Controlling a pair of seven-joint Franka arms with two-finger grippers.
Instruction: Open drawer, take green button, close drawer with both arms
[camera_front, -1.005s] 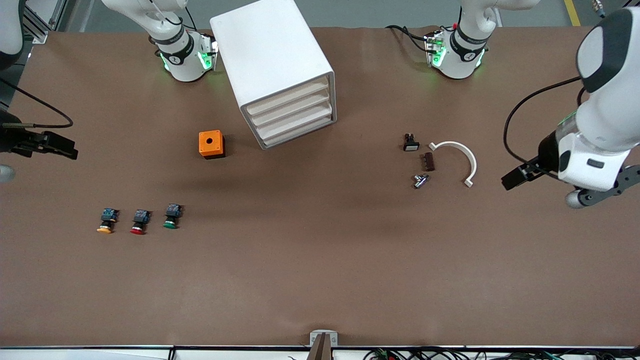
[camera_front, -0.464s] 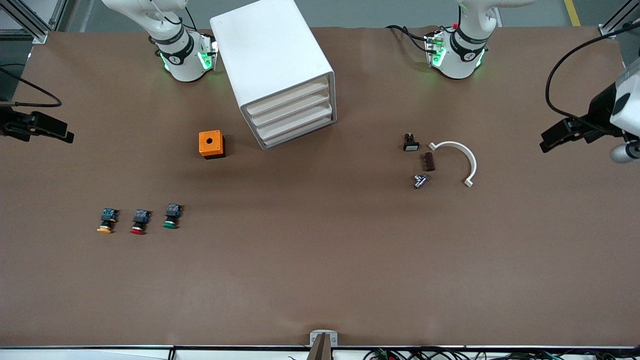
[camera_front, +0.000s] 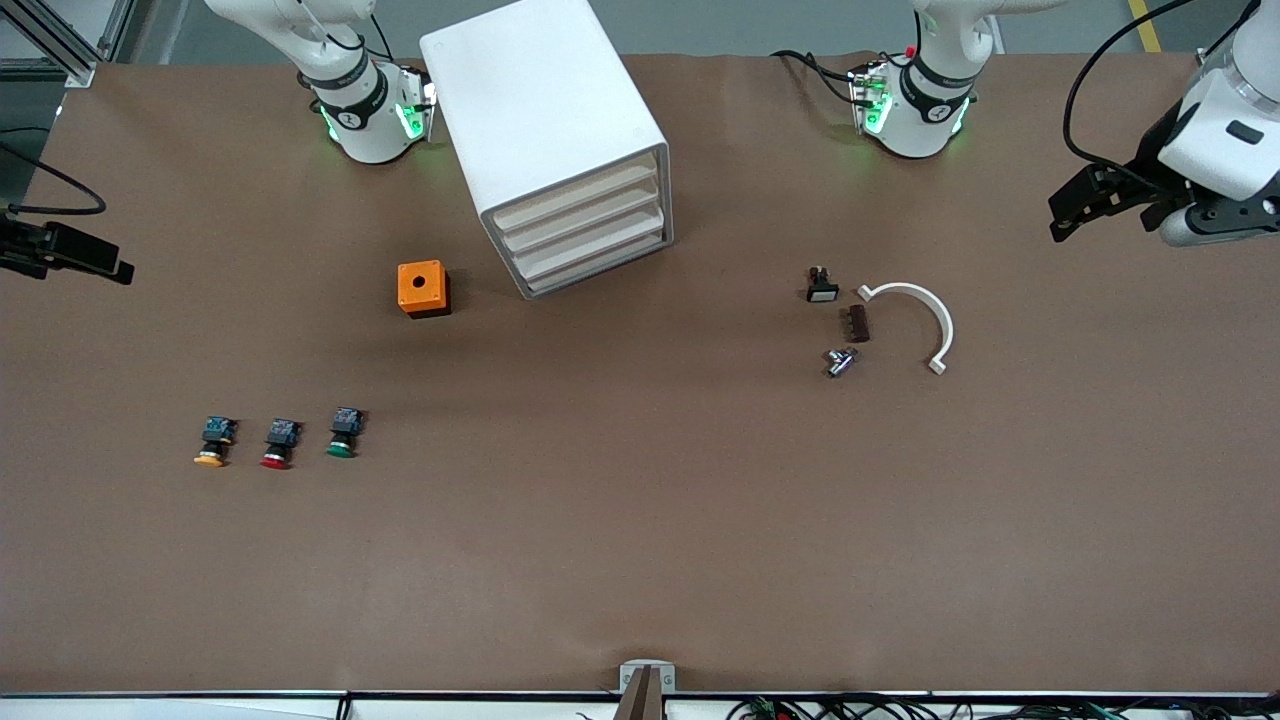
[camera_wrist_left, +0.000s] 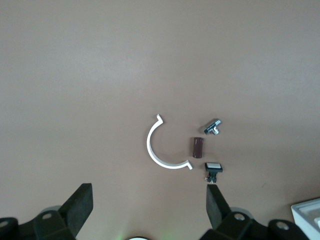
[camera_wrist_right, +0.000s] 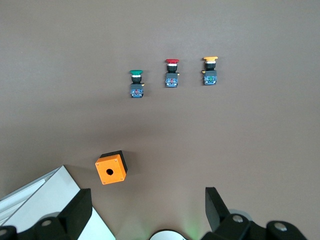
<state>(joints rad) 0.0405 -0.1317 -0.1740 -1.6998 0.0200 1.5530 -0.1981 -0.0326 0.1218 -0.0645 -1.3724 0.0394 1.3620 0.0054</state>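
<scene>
The white cabinet (camera_front: 545, 110) stands between the arm bases, all its drawers pushed in. The drawer (camera_front: 590, 240), third from the top, is shut. The green-capped button (camera_front: 341, 435) lies on the table nearer the front camera, toward the right arm's end; it also shows in the right wrist view (camera_wrist_right: 136, 82). My right gripper (camera_front: 110, 266) hangs open and empty over the table edge at its own end, its fingers (camera_wrist_right: 77, 210) spread wide. My left gripper (camera_front: 1062, 215) is open and empty over bare table at the left arm's end, its fingers (camera_wrist_left: 80, 205) wide apart.
A red-capped button (camera_front: 279, 443) and a yellow-capped one (camera_front: 212, 442) lie beside the green one. An orange box (camera_front: 423, 288) sits next to the cabinet. A white arc clip (camera_front: 915, 315), a brown block (camera_front: 858, 323), a metal piece (camera_front: 840, 361) and a small switch (camera_front: 821, 285) lie toward the left arm's end.
The left arm's hand has swung away from the front camera toward its base end, staying open. The right gripper has drawn back slightly toward the table edge.
</scene>
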